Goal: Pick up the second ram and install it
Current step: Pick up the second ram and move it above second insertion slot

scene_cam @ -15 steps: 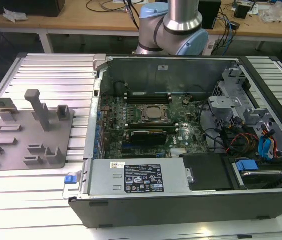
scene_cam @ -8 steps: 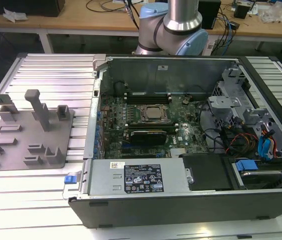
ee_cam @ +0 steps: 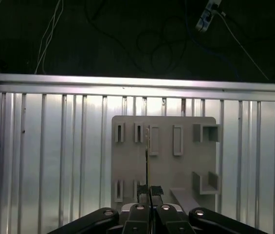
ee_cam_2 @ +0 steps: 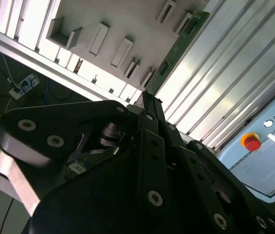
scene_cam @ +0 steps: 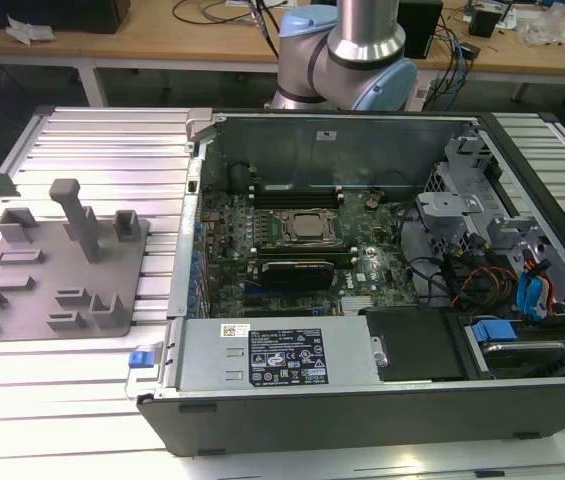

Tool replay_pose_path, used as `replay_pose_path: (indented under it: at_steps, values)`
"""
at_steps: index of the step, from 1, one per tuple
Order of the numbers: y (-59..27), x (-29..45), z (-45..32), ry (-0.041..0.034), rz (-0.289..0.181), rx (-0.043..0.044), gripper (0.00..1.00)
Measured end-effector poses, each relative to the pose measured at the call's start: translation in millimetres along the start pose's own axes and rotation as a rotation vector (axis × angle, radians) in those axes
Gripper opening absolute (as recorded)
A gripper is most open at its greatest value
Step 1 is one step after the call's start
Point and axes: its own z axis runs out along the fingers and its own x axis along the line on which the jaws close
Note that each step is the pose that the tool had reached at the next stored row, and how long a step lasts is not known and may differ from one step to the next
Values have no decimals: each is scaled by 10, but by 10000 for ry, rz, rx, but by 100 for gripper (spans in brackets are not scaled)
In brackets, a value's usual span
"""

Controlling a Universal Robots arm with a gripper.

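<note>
Gripper [ee_cam: 149, 189] has its fingers closed in on the ram [ee_cam_2: 186, 41], pinching it on edge about mid-length. In the second wrist view, one green half sticks out past the fingertips. The ram hangs over the grey fixture [scene_cam: 52, 275]; in the first wrist view it runs as a thin line in line with a pair of the fixture's slot holders. I can't tell for sure whether it is clear of the holders or just above them. In the exterior view, a green stick end at the view's left edge, off the fixture's far corner, looks like the same ram held above the fixture. Judgement: the grasp is made, so the pick-up is done or nearly done. Install is not done; the ram is well apart from the open case [scene_cam: 362, 400], which sits beside the fixture on the exterior view's right, and its motherboard [scene_cam: 224, 235] is yet to be reached.
</note>
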Motion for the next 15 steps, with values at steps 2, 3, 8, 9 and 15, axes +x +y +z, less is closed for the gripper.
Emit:
replay_pose_path:
  at_steps: [2, 3, 8, 9, 15]
  values:
    - [1, -1, -31, -1, -1, -1, 9]
    - [1, -1, -42, -1, 0, 0, 9]
    - [6, -5, -175, -8, 0, 1, 9]
    - [6, -5, -187, -9, -1, 1, 9]
    - [8, -6, -238, -11, -1, 1, 9]
